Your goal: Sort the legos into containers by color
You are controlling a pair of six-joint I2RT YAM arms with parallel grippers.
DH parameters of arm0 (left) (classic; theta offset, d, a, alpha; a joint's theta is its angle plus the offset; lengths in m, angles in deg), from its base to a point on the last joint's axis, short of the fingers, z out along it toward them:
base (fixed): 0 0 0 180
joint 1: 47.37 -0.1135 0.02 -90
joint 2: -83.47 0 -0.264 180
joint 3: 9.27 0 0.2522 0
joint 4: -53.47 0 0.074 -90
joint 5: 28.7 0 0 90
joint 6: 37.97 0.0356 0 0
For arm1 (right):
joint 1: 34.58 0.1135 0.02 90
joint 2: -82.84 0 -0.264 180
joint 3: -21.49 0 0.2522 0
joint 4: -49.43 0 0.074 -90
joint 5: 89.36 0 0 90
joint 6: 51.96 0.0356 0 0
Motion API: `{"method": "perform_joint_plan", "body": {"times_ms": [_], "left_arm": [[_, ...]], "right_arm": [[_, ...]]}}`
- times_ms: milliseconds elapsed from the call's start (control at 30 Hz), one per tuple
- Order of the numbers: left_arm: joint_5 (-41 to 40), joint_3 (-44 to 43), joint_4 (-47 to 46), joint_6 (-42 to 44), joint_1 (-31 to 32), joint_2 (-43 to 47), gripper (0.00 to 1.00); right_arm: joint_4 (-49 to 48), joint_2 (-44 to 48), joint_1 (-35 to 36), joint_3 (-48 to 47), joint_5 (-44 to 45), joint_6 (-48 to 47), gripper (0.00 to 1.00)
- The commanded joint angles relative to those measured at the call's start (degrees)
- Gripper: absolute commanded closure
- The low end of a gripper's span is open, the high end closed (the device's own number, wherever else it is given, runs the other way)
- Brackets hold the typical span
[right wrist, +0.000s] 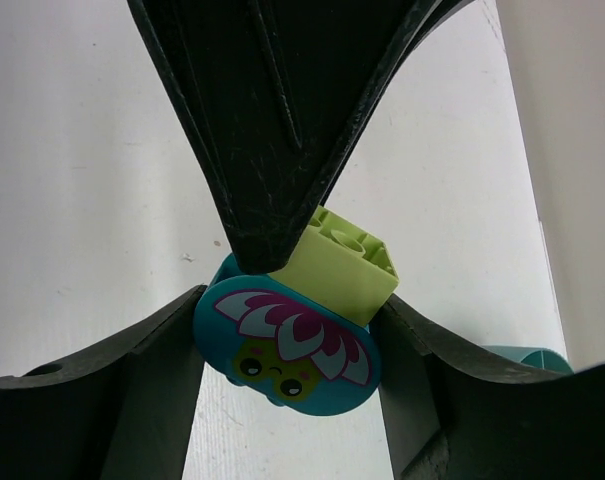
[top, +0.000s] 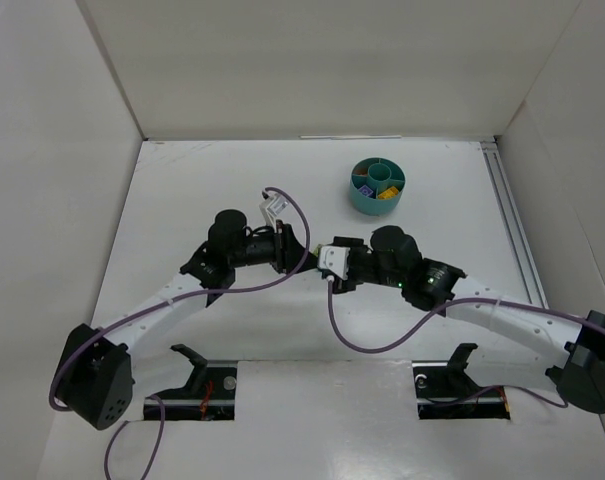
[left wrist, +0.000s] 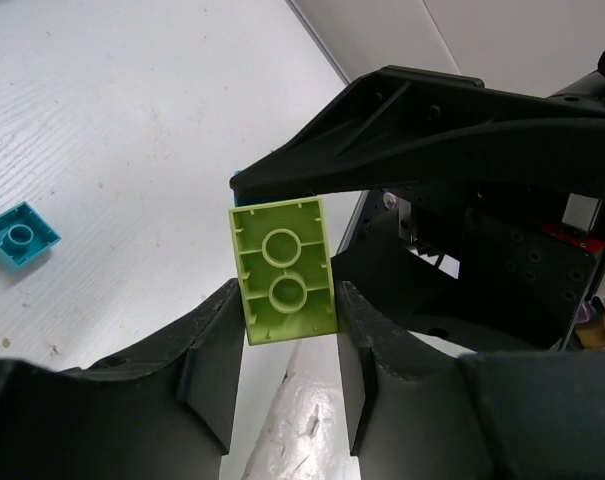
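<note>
Both arms meet mid-table, tips nose to nose, well short of the tub.

Left gripper: fingers sit against both long sides of the green brick, so I call it clamped on that brick. The brick's hollow underside faces my left wrist camera, two round tubes showing, and the brick is held off the table.

Right gripper: fingers tight on either side of the flower piece, a round teal bit with a pink flower and a small face printed on it. Clamped on it.

In the right wrist view the green brick is joined to the back of the flower piece, hollow side up and away from me. One black finger of the left gripper comes down from above onto the brick. So each gripper has one half of the same stack. I can't tell how firmly the two halves are stuck together.

A teal brick lies loose on the table, hollow side up, well left of the grippers in the left wrist view.

The tub is toward the back of the table, a little right of centre, upright. I see a purple bit and a yellow bit inside, in different wedges as far as I can tell.
</note>
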Motion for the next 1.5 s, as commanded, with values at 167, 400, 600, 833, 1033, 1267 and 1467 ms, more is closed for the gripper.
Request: {"method": "perform_joint_plan", "body": {"times_ms": [167,400,600,833,1033,1267,1467], "left_arm": [[-5.3,-4.9,0.9,2.1,-4.8,2.7,1.00],[-9.9,-9.3,3.6,3.3,-9.9,1.0,1.00],[-11.2,-17.7,3.5,5.3,-9.9,-7.3,1.00],[-21.6,-38.7,6.9,11.3,-4.0,-25.9,1.00],[-20.7,-55.9,1.8,10.0,-2.0,-43.7,1.00],[-28.2,-77.9,6.9,13.4,3.5,-61.0,0.98],[-35.0,-80.4,-1.4,14.3,5.4,-66.9,0.92]], "right_arm": [[2.1,3.5,-0.9,2.6,7.2,5.8,0.67],[3.3,4.7,-7.9,5.3,6.1,8.6,0.67],[7.1,2.1,-15.9,2.7,11.3,12.8,0.67],[19.4,3.1,-32.0,-2.9,23.3,23.2,0.67],[21.8,7.4,-42.4,-2.9,23.3,23.2,0.66],[21.2,7.3,-47.1,-2.9,18.8,21.4,0.66],[20.7,6.1,-48.1,-2.9,17.5,20.9,0.66]]}}
